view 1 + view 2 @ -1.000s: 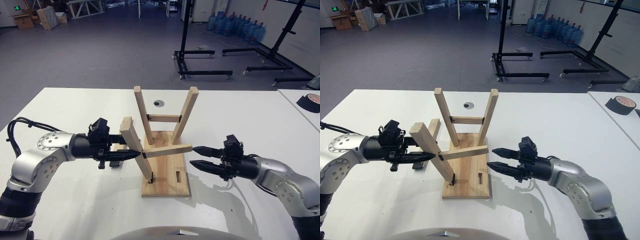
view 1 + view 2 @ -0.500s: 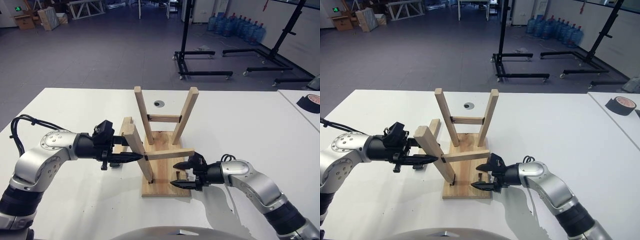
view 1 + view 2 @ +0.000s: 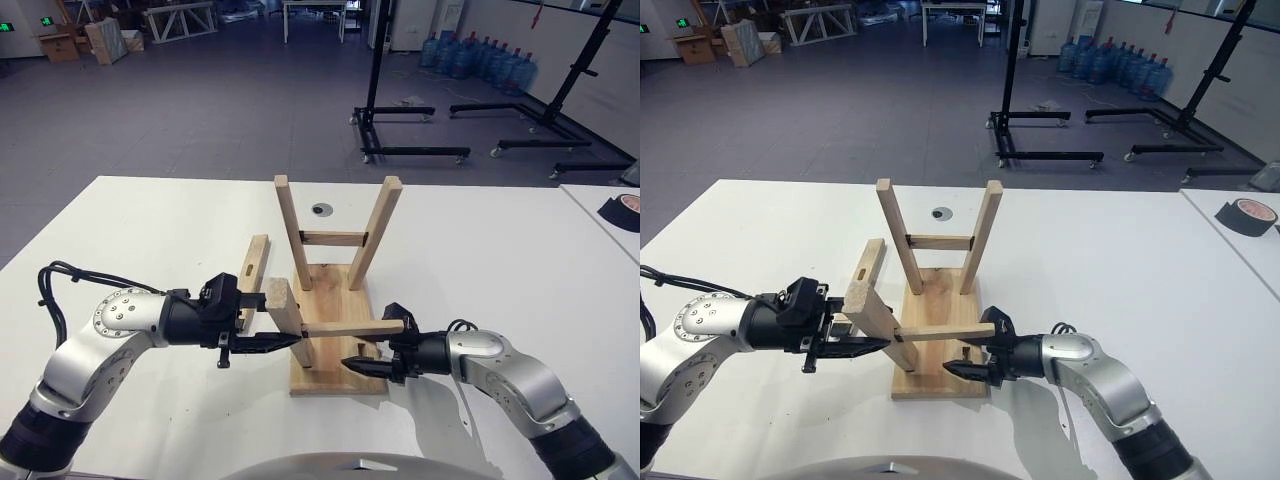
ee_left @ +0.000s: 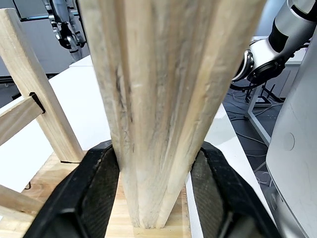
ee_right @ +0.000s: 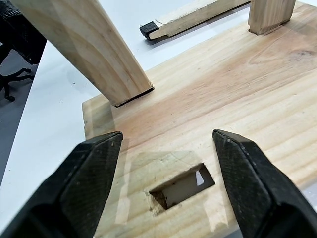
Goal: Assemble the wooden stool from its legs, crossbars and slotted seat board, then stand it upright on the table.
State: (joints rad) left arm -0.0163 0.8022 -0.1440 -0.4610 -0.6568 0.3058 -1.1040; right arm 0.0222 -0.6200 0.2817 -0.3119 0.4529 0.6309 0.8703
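- Two legs (image 3: 291, 225) stand at the far end of the seat board (image 3: 330, 300), flat on the table (image 3: 150, 220), long axis running away from you.
- Your left gripper (image 4: 156, 153) pinches a third leg (image 3: 288, 315), leaning left, its crossbar (image 3: 350, 327) pointing right.
- Right gripper (image 5: 166, 136), spread over the empty slot (image 5: 181, 186), was off the board a second ago.

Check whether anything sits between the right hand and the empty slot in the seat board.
Nothing visible does. The right hand is open at the empty slot, one finger to each side, with only bare seat board between. The nearest leg stands clear in its own slot.
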